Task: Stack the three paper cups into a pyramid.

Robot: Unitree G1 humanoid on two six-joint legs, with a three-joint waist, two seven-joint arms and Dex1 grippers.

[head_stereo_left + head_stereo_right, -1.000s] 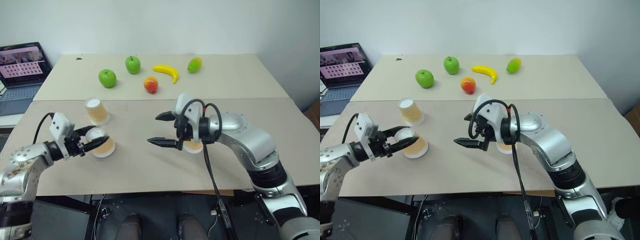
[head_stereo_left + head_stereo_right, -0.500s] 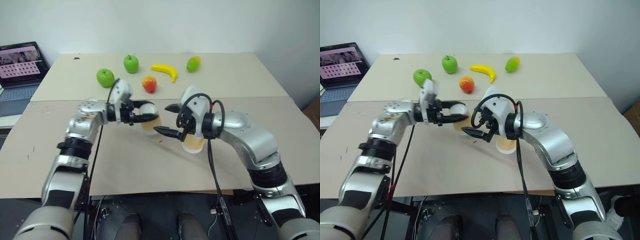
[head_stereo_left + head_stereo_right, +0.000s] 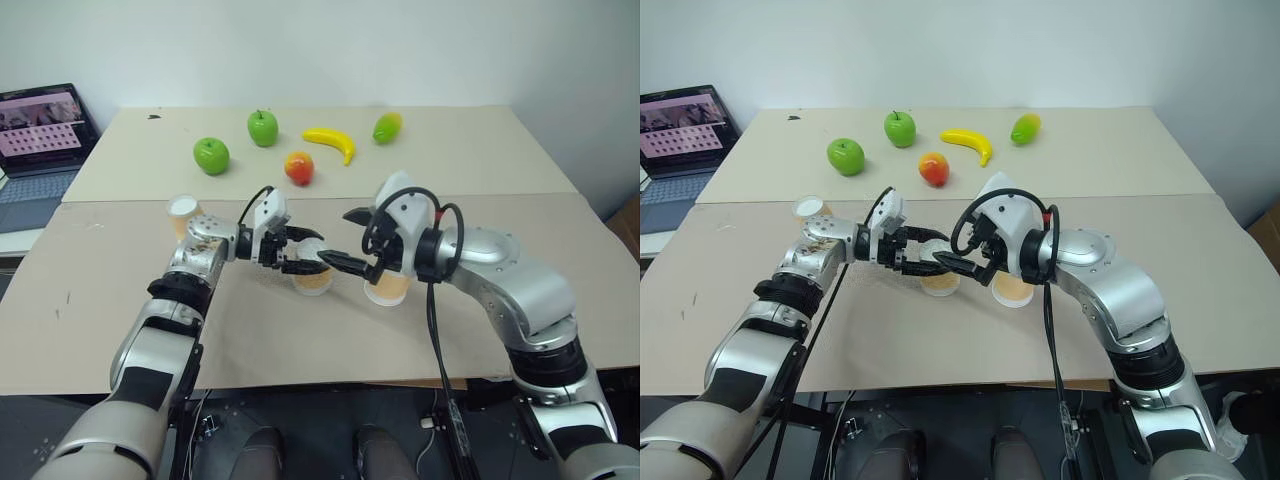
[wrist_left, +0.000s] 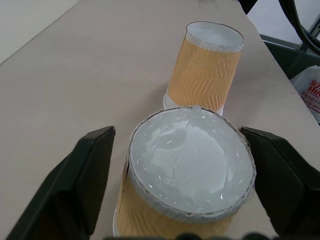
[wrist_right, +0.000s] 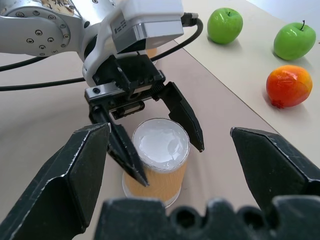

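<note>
Three tan-orange paper cups stand upside down on the near table. One cup [image 3: 313, 279] sits mid-table between the fingers of my left gripper [image 3: 312, 255]. That gripper is open, and its fingers [image 4: 92, 170] stand off the cup [image 4: 190, 170] on both sides. A second cup [image 3: 388, 290] stands just to its right with a small gap between them, partly behind my right gripper [image 3: 338, 235]. The right gripper hovers open above both cups and holds nothing. The third cup [image 3: 184, 212] stands alone at the far left, behind my left arm.
On the back table lie two green apples [image 3: 212, 155] [image 3: 263, 128], an orange-red fruit [image 3: 299, 168], a banana [image 3: 332, 142] and a green-yellow fruit [image 3: 388, 127]. A laptop [image 3: 40, 130] sits at the far left. A seam [image 3: 500, 196] joins the two tables.
My left arm carried a cup from the left side to mid-table, set it beside the cup under the right gripper, and opened. The right gripper barely moved.
</note>
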